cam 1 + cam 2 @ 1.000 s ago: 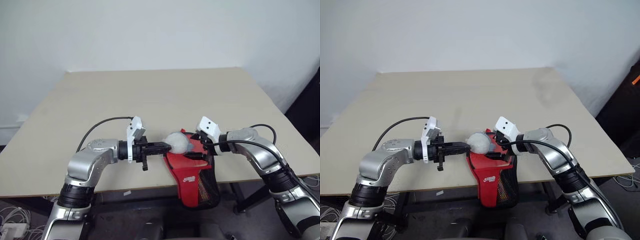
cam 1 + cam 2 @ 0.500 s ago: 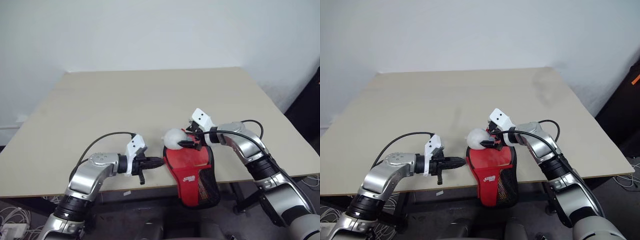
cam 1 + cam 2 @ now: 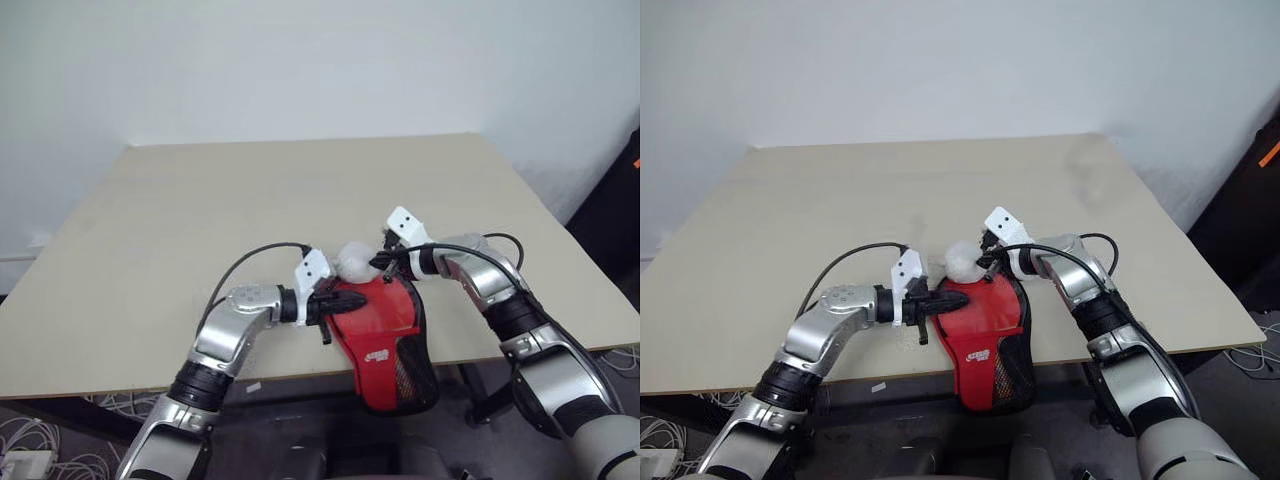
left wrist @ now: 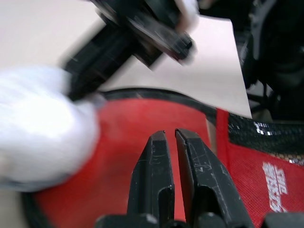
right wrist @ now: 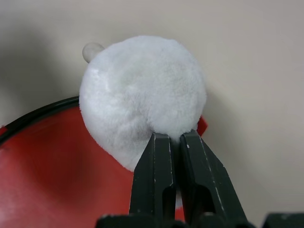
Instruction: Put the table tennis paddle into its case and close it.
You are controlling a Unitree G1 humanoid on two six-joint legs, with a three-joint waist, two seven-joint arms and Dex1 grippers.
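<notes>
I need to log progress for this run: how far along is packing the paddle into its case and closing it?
Late stage, it seems. Done: no paddle lies on the table, so it is probably inside the red case. In hand: the right gripper is shut at the white fluffy ball on the case's rim, while the shut left gripper rests at the case. Left: whether the zip is fully shut cannot be seen.

Both tools (image 3: 940, 296) (image 3: 983, 264) at red case (image 3: 985, 322)

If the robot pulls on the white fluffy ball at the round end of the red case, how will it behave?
The white fluffy ball looks like soft fur, so it would probably squash and weigh little. It seems attached at the case rim, so a pull would likely drag that soft rim rather than roll free.
</notes>
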